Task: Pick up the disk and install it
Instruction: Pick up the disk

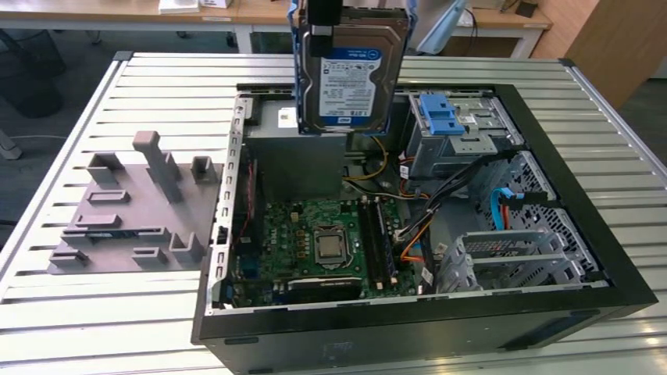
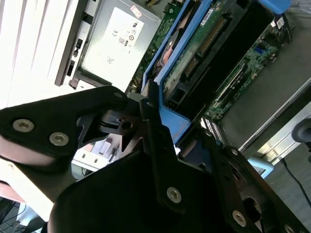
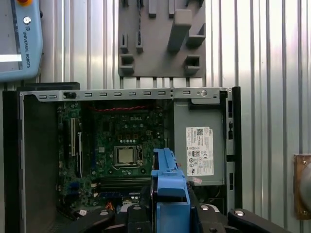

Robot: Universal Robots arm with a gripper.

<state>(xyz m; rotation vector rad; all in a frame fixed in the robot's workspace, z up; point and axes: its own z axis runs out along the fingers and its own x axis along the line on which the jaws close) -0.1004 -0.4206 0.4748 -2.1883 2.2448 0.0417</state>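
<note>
Gripper [image 2: 182, 131] is closed on the disk [image 1: 352, 74], holding it by its upper end. In the second wrist view the black fingers [image 2: 155, 141] clamp against the blue side rails.

Disk hangs upright in the air, label toward the exterior camera. It is clear of everything below and sits over the far part of the open case [image 1: 580, 195].

Power supply [image 1: 302, 156] lies directly under the disk's lower edge in the exterior view, not touching it. Motherboard [image 1: 312, 234] is on the case floor, nearer the camera.

Blue latch [image 1: 442, 117] sits on the drive bay, toward the exterior view's right of the disk.

Case rests on a slatted metal table [image 1: 156, 94]. Grey fixture plate [image 1: 125, 219] lies just beside the case, on the exterior view's left.

In the first wrist view a blue rail of the disk rises between the fingers, above the motherboard and power supply. A pendant [image 3: 19, 43] shows at that view's upper left.
</note>
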